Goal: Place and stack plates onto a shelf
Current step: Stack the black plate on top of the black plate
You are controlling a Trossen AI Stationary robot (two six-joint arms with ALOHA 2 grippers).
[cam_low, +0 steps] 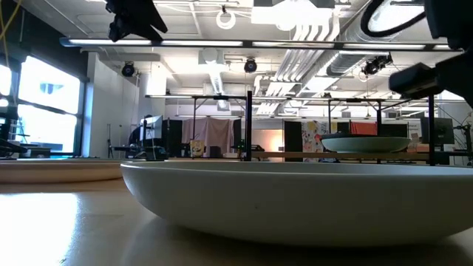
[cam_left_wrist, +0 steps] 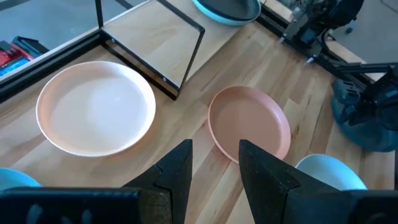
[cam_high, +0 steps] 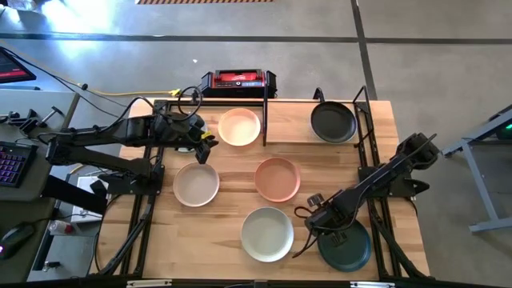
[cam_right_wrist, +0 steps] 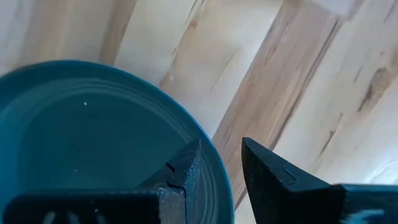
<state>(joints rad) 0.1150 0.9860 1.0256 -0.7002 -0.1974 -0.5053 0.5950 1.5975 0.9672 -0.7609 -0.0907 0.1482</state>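
**Take the teal plate by its rim**

Your right gripper (cam_right_wrist: pixel 217 171) hangs over the teal plate (cam_high: pixel 346 244) at the table's front right corner, jaws parted, holding nothing. Lower it so one finger goes inside the rim and one outside, then close. The plate is round, shallow and matte. The left gripper (cam_left_wrist: pixel 214 171) waits, released, near the shelf (cam_high: pixel 276 136) at the back edge.

the table (cam_high: pixel 232 240) is light wood with visible grain and a smooth, low-sheen finish. the plates, such as the terracotta plate (cam_high: pixel 277 178) and the dark teal plate (cam_right_wrist: pixel 81 130), have a smooth matt surface. the shelf (cam_high: pixel 288 132) combines a light wooden board with thin black metal rods.
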